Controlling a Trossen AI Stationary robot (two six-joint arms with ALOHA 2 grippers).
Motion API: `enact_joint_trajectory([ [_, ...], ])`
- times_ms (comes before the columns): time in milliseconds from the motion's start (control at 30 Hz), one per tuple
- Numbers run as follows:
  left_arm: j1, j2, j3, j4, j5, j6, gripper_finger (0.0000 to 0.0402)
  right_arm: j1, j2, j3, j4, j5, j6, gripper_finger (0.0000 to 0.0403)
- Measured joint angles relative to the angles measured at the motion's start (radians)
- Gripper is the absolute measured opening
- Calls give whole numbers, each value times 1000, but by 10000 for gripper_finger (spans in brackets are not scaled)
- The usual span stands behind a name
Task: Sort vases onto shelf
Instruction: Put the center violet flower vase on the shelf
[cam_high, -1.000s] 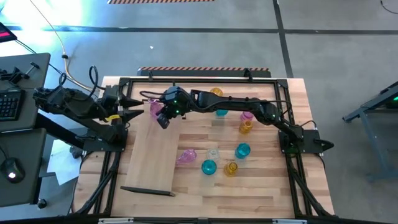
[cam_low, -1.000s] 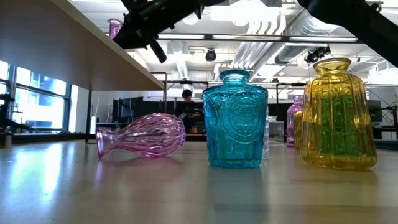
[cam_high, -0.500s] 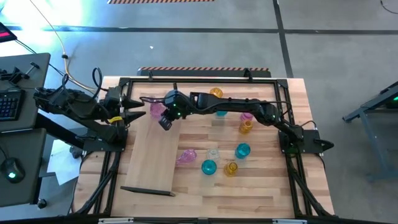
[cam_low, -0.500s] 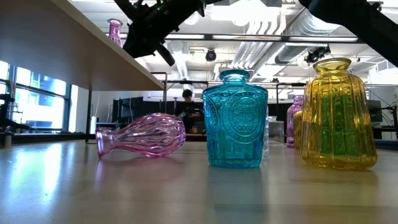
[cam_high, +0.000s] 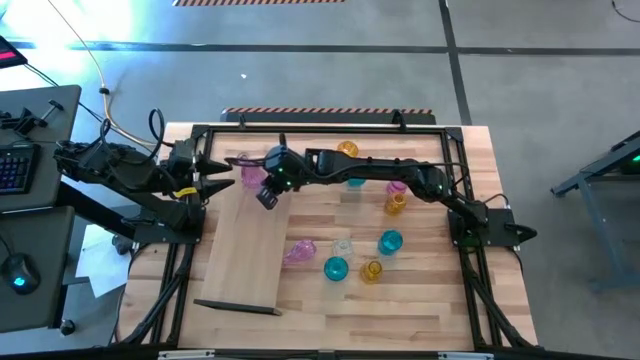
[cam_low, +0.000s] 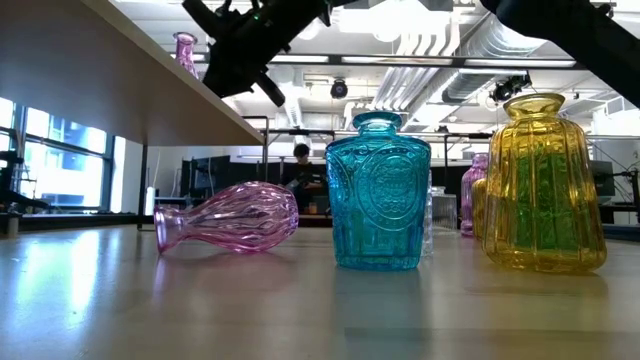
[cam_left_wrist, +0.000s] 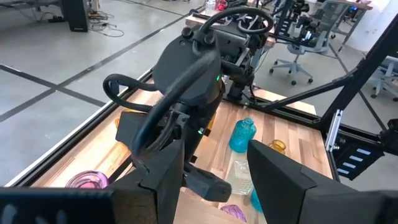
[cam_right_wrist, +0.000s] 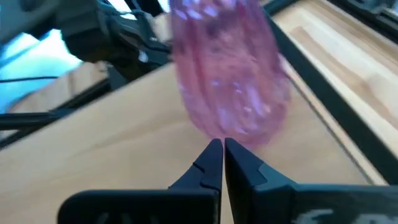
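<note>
A: What is lying on the left of the counter?

B: The butcher-block top is carrying the shelf, a pale wood board with a dark rail at its near end. In the low view the board is running overhead on the left, and an open workspace with ceiling ducts and large windows is showing behind, with a person sitting far back.

A: And the end effectors?

B: The left end effector is waiting at the counter's left edge, fingers spread and gripping nothing. The right end effector is reaching across over the shelf's far end, fingers clenched together and empty, their tips just in front of a pink vase standing upright on the board.

A: How are the other vases looking?

B: All translucent glass. A pink vase is lying on its side right of the shelf; to its right a teal bottle and an amber-yellow vase are standing upright on the counter. More are standing farther right and back. I cannot tell whether any is holding anything.
</note>
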Motion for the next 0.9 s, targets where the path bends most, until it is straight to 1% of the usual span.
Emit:
enact_joint_trajectory([
  [167, 0, 0, 0, 0, 0, 0, 170, -3, 0, 0, -15, 23, -3, 0],
  [300, 0, 0, 0, 0, 1, 9, 170, -5, 0, 0, -7, 104, -6, 0],
  [367, 0, 0, 0, 0, 1, 9, 170, -7, 0, 0, 17, 114, -14, 0],
  [500, 0, 0, 0, 0, 1, 9, 170, -12, 0, 0, 59, 116, -14, 0],
  [633, 0, 0, 0, 0, 1, 9, 170, -13, 0, 0, 99, 90, -11, 0],
  [900, 0, 0, 0, 0, 1, 9, 170, -11, 0, 0, 103, 54, 28, 0],
])
